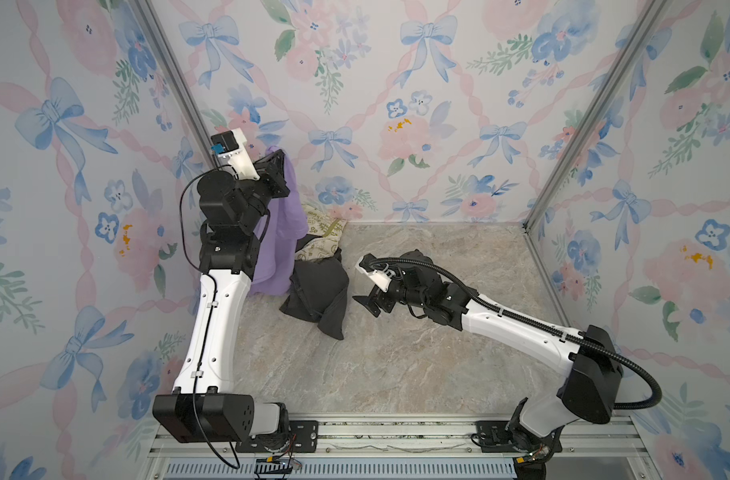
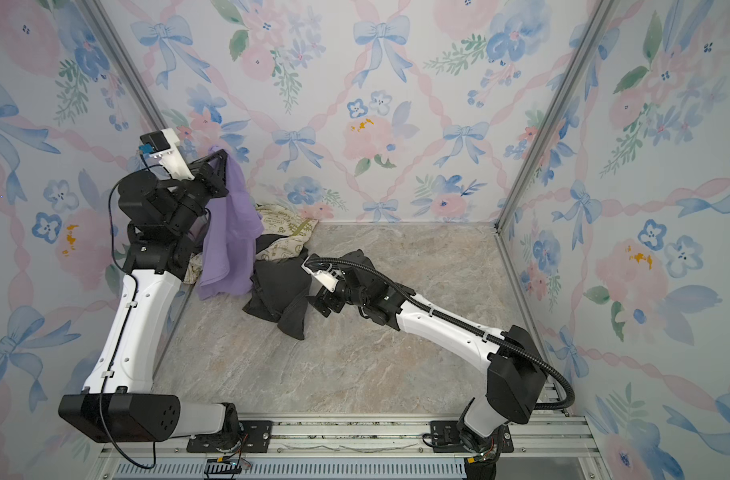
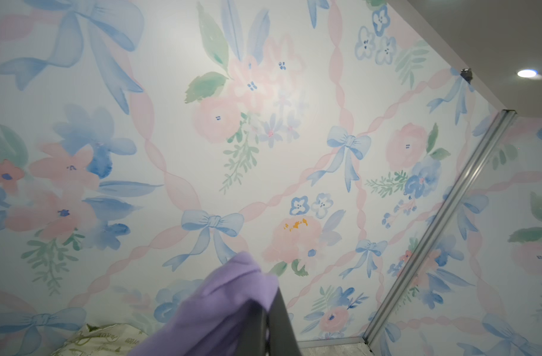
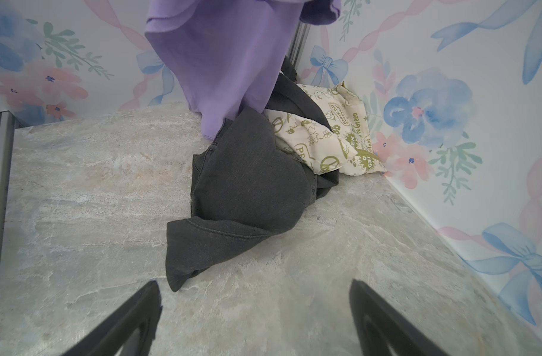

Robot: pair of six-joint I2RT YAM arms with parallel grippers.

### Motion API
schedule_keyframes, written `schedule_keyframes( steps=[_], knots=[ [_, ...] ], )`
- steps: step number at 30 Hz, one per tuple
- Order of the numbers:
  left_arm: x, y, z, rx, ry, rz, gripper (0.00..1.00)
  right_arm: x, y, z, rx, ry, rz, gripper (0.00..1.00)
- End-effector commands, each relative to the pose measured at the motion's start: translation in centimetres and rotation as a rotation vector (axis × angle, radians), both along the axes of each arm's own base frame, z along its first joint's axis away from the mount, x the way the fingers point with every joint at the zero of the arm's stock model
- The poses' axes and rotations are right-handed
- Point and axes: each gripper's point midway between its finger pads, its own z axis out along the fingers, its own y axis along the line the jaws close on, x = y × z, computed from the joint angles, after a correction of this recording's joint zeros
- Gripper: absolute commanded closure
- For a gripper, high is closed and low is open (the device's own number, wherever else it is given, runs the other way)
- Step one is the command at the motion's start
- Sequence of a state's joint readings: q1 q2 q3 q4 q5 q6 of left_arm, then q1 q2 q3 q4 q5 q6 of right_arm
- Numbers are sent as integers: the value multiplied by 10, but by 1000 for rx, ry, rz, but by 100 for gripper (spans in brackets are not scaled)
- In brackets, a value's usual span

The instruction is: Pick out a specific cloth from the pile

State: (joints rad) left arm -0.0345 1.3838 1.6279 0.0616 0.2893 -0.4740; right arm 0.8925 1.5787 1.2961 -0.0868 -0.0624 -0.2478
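The left arm [image 1: 218, 299] covers the near side of the cloth [image 1: 286, 216] in both top views, and bunched fabric hides the pinch itself. The left wrist view gives only the cloth's gathered top [image 3: 220, 308] beside one dark finger [image 3: 277, 326], both cut off by the frame edge. The left gripper [image 1: 278, 160] is clamped closed on that top, high by the back left corner. From there the cloth hangs lengthwise, its long axis near vertical and its top end up. The hem comes down just beside the dark garment [image 4: 248, 185]; whether it rests on the table [image 1: 396, 353] is unclear. The right wrist view cuts off its upper part [image 4: 220, 61]. The pile [image 2: 280, 274] lies in the corner, and the cream cloth [image 4: 328, 135], pressed against the back wall [image 1: 396, 124], is partly buried under the dark garment. The right gripper [image 4: 254, 283] has its fingers spread wide and empty, low and just beside the dark garment's edge. The table is bare to the front and right.
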Motion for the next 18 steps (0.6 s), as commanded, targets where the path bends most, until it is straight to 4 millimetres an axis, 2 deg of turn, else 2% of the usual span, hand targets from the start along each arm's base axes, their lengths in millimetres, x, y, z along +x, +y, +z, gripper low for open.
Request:
schedule_keyframes(
  steps=[1, 3, 6, 10, 12, 13, 14, 15, 16, 18],
  knots=[
    [-6, -36, 14, 89, -88, -94, 100, 7, -7, 32, 44, -77, -65, 3],
    [-3, -59, 0, 113, -57, -133, 100, 12, -17, 36, 53, -87, -119, 3],
    [4, -94, -32, 144, 15, -192, 100, 20, -34, 45, 83, -101, -204, 3],
    [9, -145, -95, 200, 150, -273, 100, 29, -64, 52, 119, -111, -327, 3],
    [11, -170, -134, 227, 240, -323, 86, 33, -78, 52, 118, -94, -375, 3],
    [12, -182, -157, 242, 298, -354, 74, 36, -87, 51, 117, -80, -408, 3],
    [12, -193, -178, 260, 354, -382, 58, 40, -97, 50, 116, -64, -453, 3],
    [12, -201, -194, 273, 397, -404, 48, 44, -106, 49, 118, -50, -485, 3],
    [13, -207, -209, 284, 443, -417, 42, 47, -113, 48, 125, -30, -507, 3],
    [14, -211, -219, 288, 480, -422, 29, 50, -122, 47, 140, -1, -513, 3]
  ],
)
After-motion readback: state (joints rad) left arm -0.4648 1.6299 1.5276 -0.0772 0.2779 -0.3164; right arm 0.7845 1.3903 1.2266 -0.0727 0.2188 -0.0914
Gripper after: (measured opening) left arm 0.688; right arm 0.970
